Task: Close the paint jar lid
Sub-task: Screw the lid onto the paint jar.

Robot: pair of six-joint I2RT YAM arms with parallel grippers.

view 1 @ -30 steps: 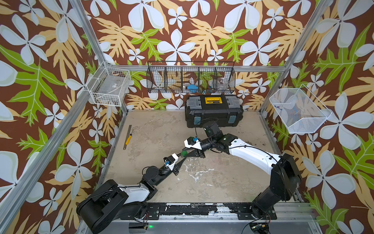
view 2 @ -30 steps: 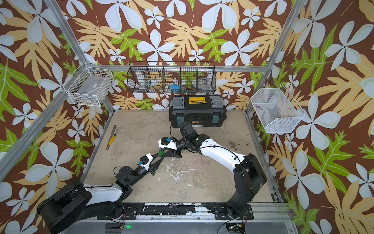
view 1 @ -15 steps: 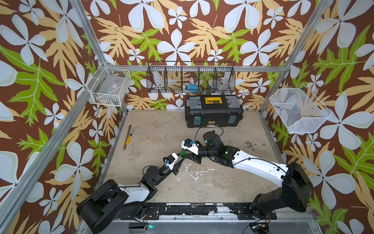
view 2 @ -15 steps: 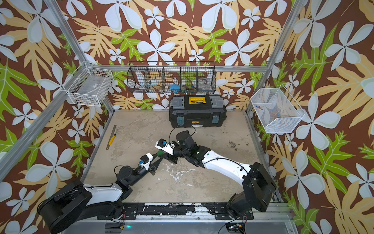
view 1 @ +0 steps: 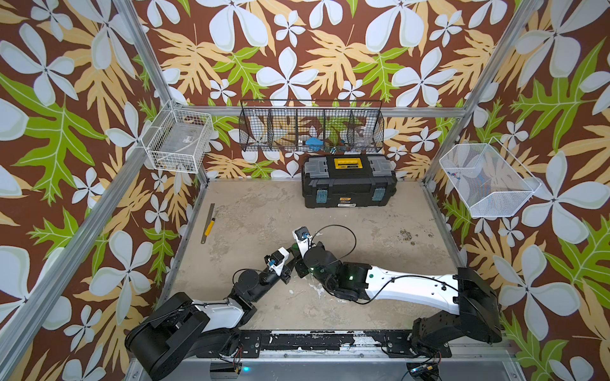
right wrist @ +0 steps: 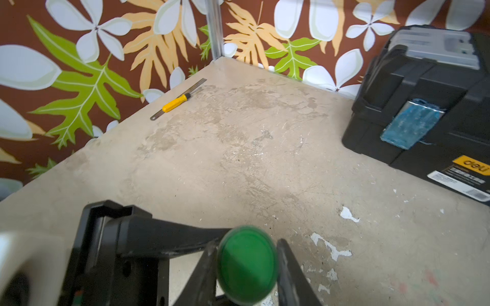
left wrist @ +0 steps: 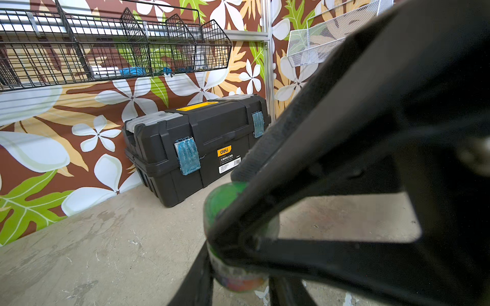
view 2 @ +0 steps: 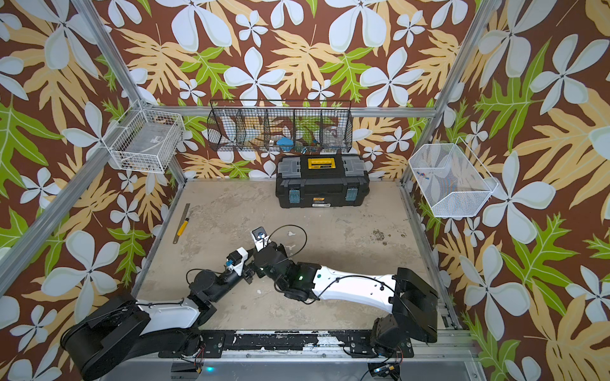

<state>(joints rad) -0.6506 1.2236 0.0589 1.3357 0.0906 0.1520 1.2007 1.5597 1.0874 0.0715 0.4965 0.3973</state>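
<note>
Right arm (view 1: 416, 290) lies flatter than earlier. Right pincer (right wrist: 246, 246) clamps lid (right wrist: 248, 265), left pincer (left wrist: 238, 286) paint jar (left wrist: 237, 275); I fear tilted cross-threading.

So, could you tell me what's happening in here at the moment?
Over the middle of the table, the left gripper is shut on the small paint jar. The right gripper is shut on the green lid, holding it on top of the jar. Whether the lid is tight yet cannot be seen.

Both arms are shown stretched low and converging; the left claw (left wrist: 238, 276) and the right claw (right wrist: 248, 242), just above it, are clamped tight.
</note>
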